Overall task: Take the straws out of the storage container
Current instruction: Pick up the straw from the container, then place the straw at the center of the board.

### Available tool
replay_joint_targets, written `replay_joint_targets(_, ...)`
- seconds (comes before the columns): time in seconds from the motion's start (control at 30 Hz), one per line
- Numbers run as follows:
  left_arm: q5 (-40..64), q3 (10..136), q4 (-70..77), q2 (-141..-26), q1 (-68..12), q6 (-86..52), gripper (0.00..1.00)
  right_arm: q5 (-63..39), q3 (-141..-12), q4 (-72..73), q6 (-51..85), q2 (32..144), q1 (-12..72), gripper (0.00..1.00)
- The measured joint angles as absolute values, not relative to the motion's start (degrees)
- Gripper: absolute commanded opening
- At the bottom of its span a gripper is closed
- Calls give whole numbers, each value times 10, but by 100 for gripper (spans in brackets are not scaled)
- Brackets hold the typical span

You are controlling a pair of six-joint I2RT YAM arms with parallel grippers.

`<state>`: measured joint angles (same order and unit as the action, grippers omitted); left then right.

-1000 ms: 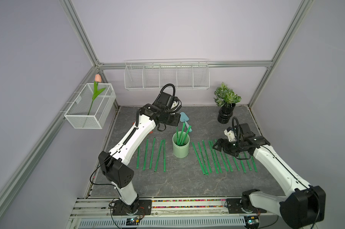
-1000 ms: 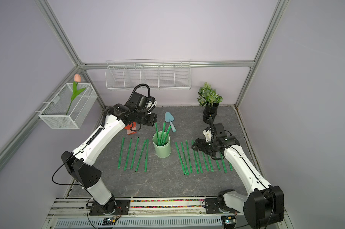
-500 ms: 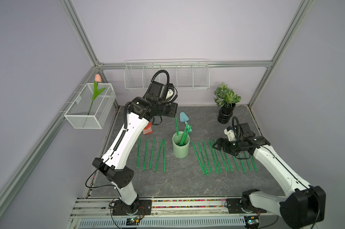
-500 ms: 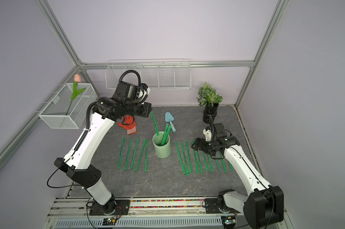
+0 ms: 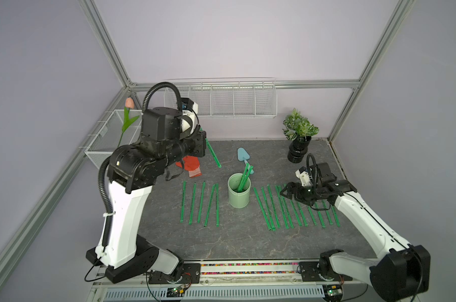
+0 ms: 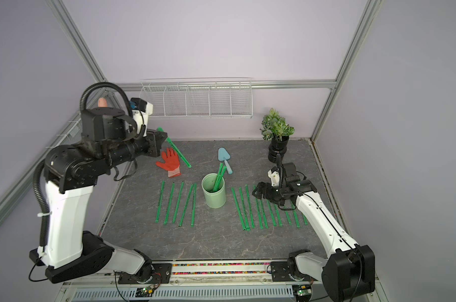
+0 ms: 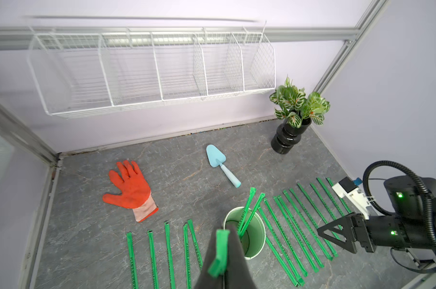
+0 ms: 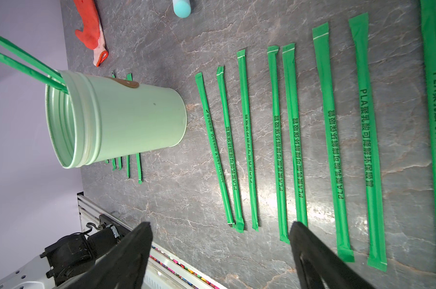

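Checked against one second ago: found the left gripper (image 6: 164, 137) lifted and swung toward the rear-left, away from the storage container (image 6: 213, 194). Found the held straw (image 6: 179, 153) drawn fully clear of the rim, hanging slanted above the tabletop beside the red glove (image 6: 169, 162). Counted two straws (image 7: 246, 207) left leaning in the container, against three before. Confirmed left jaws closed tight on the held straw's upper end. Noted no change at the right gripper (image 8: 220, 225): jaws spread wide, nothing between them, poised over the right-hand row (image 8: 248, 140).

Could not count the right-hand row in full from above, owing to the right arm across its far end. Found the glove (image 5: 191, 166) partly hidden behind the left wrist in a top view, yet whole in the left wrist view. Counted five straws in the left-hand row (image 7: 168, 250). Read printed lettering on the wrappers only in the right wrist view.
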<state>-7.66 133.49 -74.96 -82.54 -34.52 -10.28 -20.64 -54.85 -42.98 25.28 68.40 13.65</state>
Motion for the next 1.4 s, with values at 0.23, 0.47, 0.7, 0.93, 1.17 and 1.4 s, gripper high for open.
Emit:
replay_joint_targets(0.23,-142,1336,-798,-803,-345,-105,3,-206,-549,-437,251,664,136,89)
replay_joint_targets(0.47,-212,1336,-865,-845,-338,-109,2,-206,-548,-442,251,660,136,89)
replay_joint_targets(0.7,-241,1322,-913,-912,-274,-129,2,-206,-536,-441,250,661,136,89)
replay_joint_targets(0.93,-248,1267,-923,-989,-202,-150,2,-203,-536,-443,249,661,136,89)
replay_joint_targets(1.17,-266,1234,-926,-1120,-156,-165,2,-193,-526,-443,248,671,136,89)
replay_joint_targets(1.4,-271,1233,-927,-1215,-116,-168,2,-178,-523,-442,242,692,136,89)
